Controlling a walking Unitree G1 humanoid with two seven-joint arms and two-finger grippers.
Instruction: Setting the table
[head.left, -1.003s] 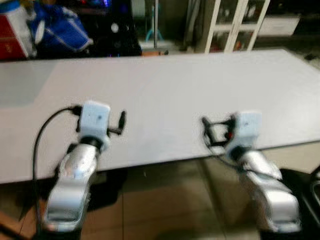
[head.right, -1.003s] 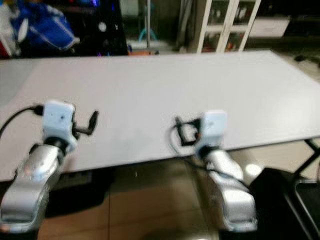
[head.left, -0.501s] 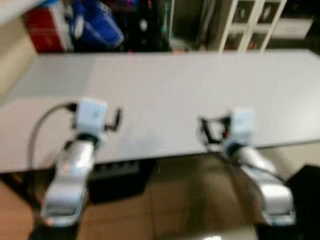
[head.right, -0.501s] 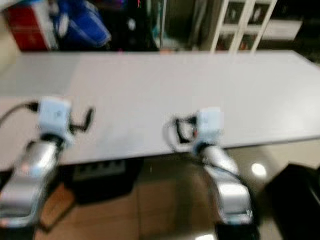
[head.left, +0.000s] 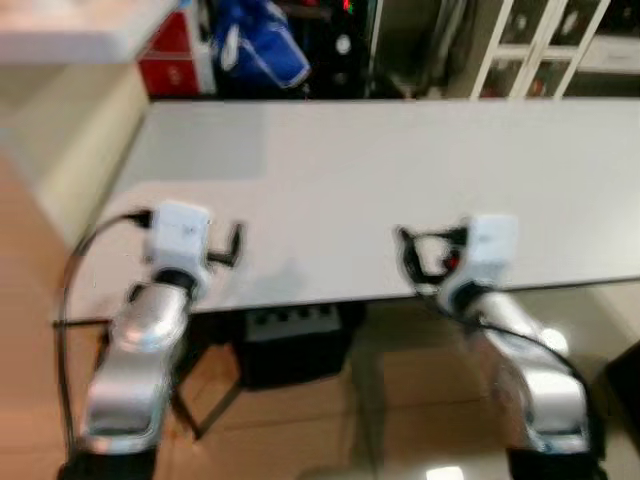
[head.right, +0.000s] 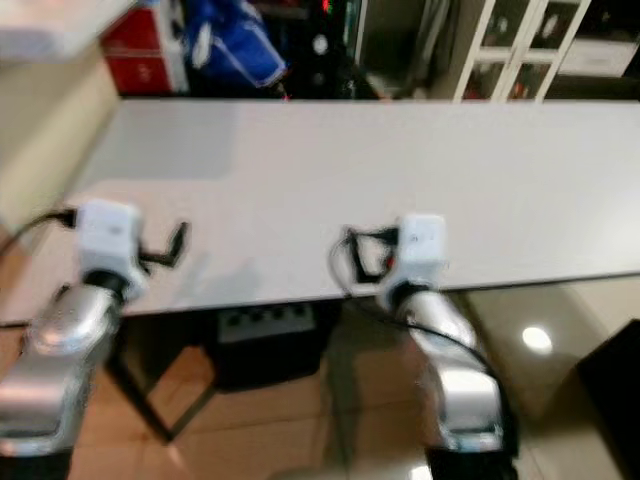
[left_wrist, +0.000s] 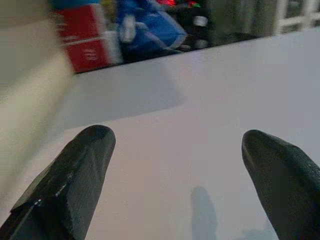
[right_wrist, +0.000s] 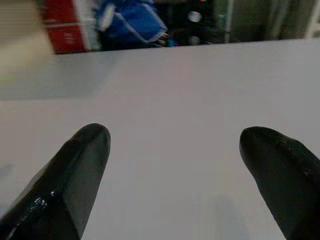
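Observation:
A long white table (head.left: 350, 160) stretches across in front of me, and its top is bare. Both silver arms reach forward over its near edge. My left gripper (left_wrist: 175, 170) is open above the tabletop near the table's left end, with nothing between its black fingers (left_wrist: 75, 175). My right gripper (right_wrist: 172, 165) is open too, over the middle of the near edge, and holds nothing. In the left eye view the left wrist (head.left: 180, 235) and the right wrist (head.left: 480, 250) hover at about the same height.
A beige counter (head.left: 70, 120) runs along the table's left end. Behind the table stand a red box (head.left: 170, 55), a blue bag (head.left: 255, 50) and a white-framed cabinet (head.left: 540, 50). A black box (head.left: 290, 340) sits on the tan floor under the table.
The whole picture has shifted, so the camera has moved: the table's left end and the beige counter have come into view. Both arms have moved along with the camera, grippers still open.

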